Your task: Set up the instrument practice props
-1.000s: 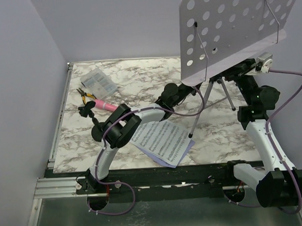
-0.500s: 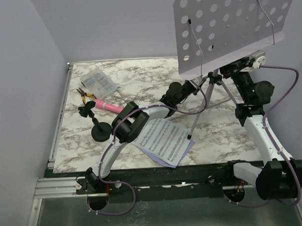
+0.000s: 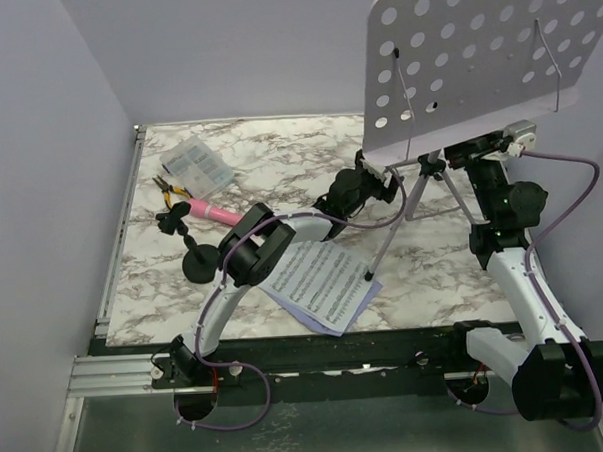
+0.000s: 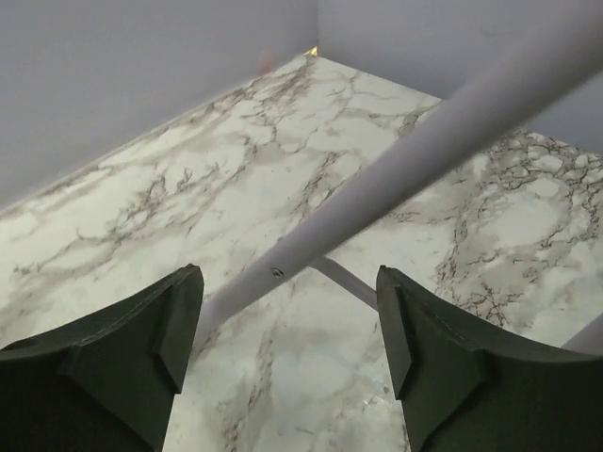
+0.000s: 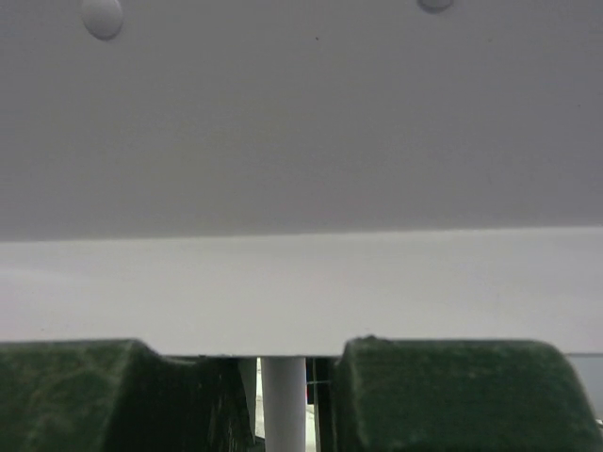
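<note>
The lavender stand plate is cropped at the top edge. Whether the right pincer grips beneath it is unclear.

Clear box seemingly touching orange-handled pliers.

There are two pincers at the one table: the left pincer and the right pincer. Between them is one music stand, a single lavender desk on a single tripod. Below and left of the left pincer lies one sheaf of sheet-music pages, with at least two sheets showing. Farther to its left are one pink microphone, one black mic stand, one pair of pliers and one clear compartment box.
</note>
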